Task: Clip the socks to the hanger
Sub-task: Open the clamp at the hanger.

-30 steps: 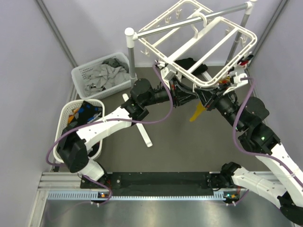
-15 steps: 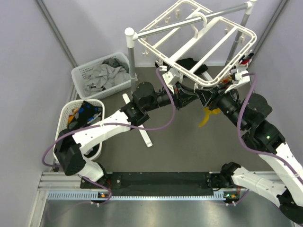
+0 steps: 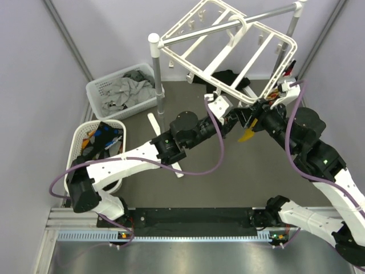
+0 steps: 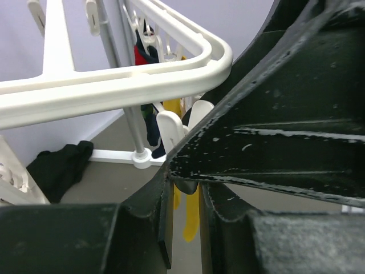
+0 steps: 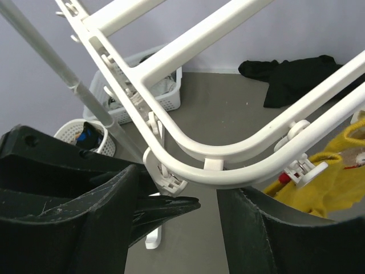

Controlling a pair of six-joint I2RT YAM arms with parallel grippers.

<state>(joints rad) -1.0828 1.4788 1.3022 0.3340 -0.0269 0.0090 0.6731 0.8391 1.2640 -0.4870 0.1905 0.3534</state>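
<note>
Yellow sock [image 5: 336, 177] hangs under the hanger [image 5: 228, 154] corner, just beside the right gripper [image 5: 210, 208].

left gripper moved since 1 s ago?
Hardly. The left gripper has turned but still sits beside the yellow sock under the near corner of the hanger.

Hanger [image 4: 114, 85] and clip [image 4: 171, 127] were smooth, glossy white plastic. Left gripper [image 4: 185, 188] fingers [image 4: 274, 137] were matt black plastic, scuffed and scratched. Yellow sock [image 5: 336, 171] was soft knit cloth. Rack pole [image 3: 158, 85] looked dull grey metal; worktop [image 3: 228, 188] matt. Basket [image 3: 114, 75] was white perforated plastic, holding crumpled grey cloths [image 3: 122, 91].
</note>
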